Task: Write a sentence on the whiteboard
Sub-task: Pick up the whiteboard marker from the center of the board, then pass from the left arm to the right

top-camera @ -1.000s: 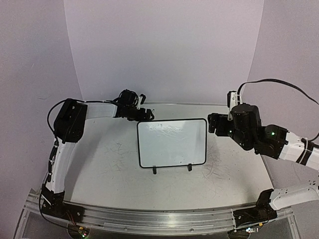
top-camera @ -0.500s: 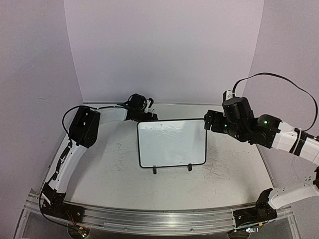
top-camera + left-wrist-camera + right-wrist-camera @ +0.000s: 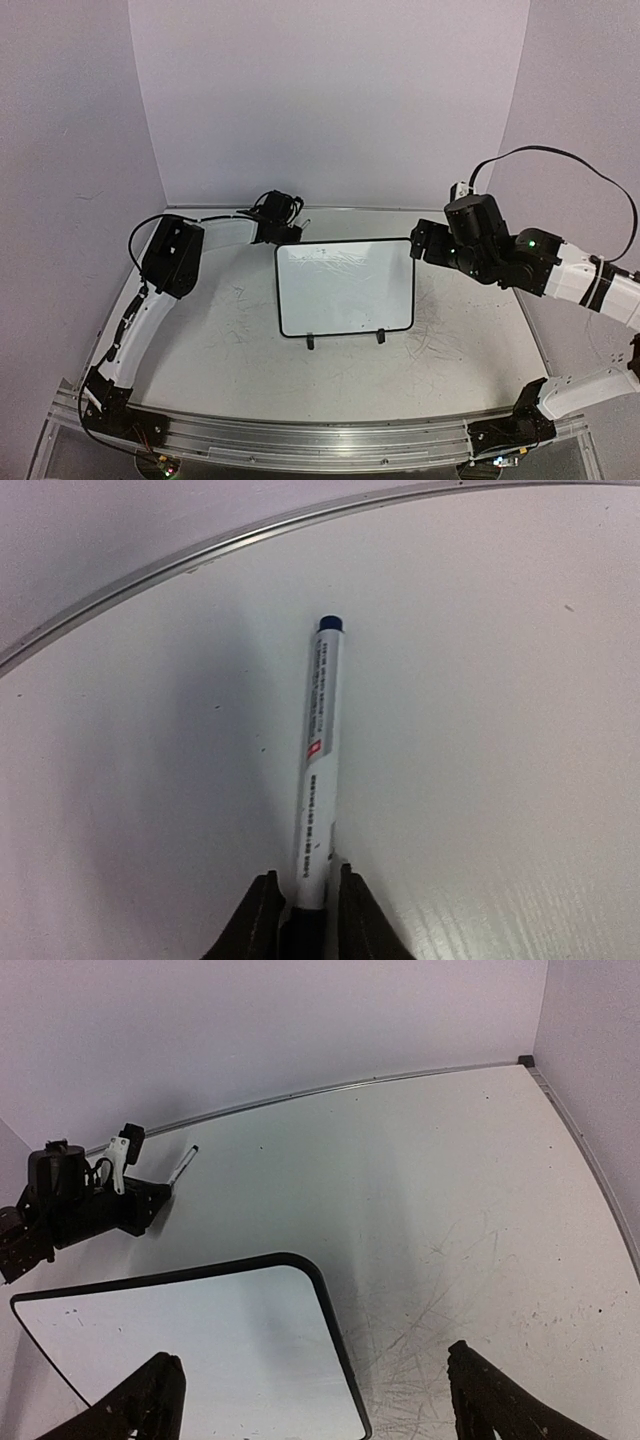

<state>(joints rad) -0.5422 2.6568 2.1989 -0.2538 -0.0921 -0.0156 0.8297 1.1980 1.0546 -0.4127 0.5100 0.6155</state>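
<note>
The whiteboard [image 3: 345, 288] lies mid-table on its two black feet; its face [image 3: 180, 1350] carries only faint smudges, and no sentence shows on it. A white marker [image 3: 320, 760] with a blue end lies on the table behind the board's far left corner [image 3: 301, 226]. My left gripper [image 3: 303, 900] is shut on the marker's black near end, and the barrel points away toward the back rim. My right gripper [image 3: 312, 1355] hangs open over the board's far right corner [image 3: 418, 245], its fingers [image 3: 150, 1400] spread wide with nothing between them.
The white tabletop [image 3: 230, 330] is scuffed with grey scratches, densest right of the board [image 3: 470, 1290]. A metal rim [image 3: 200, 555] runs along the back edge just beyond the marker. Purple walls close in on three sides.
The left gripper's jaws have closed from wide open onto the marker. The left arm reached further along the back edge, and the right gripper drew in over the board's far right corner.
</note>
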